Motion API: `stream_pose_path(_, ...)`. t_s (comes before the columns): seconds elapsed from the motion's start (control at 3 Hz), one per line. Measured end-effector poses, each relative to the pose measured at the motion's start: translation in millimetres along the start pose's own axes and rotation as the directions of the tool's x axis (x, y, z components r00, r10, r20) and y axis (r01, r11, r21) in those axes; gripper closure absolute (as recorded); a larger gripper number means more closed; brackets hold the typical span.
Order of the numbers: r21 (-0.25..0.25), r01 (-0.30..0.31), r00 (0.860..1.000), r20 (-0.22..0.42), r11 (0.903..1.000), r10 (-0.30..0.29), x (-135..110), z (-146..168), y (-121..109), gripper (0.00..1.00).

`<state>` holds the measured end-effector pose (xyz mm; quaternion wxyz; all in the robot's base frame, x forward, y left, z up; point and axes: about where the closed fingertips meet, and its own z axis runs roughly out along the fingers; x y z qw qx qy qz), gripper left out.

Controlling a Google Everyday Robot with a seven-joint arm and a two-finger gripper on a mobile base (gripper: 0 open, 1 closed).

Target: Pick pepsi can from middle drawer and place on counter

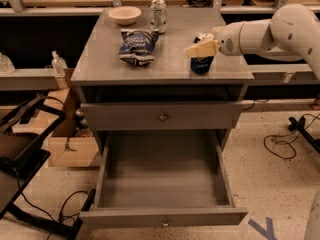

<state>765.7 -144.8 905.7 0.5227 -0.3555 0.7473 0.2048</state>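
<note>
The pepsi can [202,64], dark blue, stands upright on the grey counter [165,64] near its right front corner. My gripper [201,47] reaches in from the right on a white arm [280,31]. Its beige fingers [199,48] are open around the can's upper half, one in front and one hidden behind. The can's base rests on the counter. The middle drawer [162,184] is pulled wide open below, and its plain grey inside holds nothing.
On the counter lie a blue chip bag [136,46], a white bowl [124,14] and a silver-white can [158,15] at the back. A shut drawer front with a knob [162,116] sits above the open drawer. A cardboard box [70,144] and cables lie on the floor at left.
</note>
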Motion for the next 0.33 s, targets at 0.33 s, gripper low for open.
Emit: stream_pose_path(0.33,0.0,0.0,1.0,0.0,1.0,0.0,0.0,0.0,0.0,0.0)
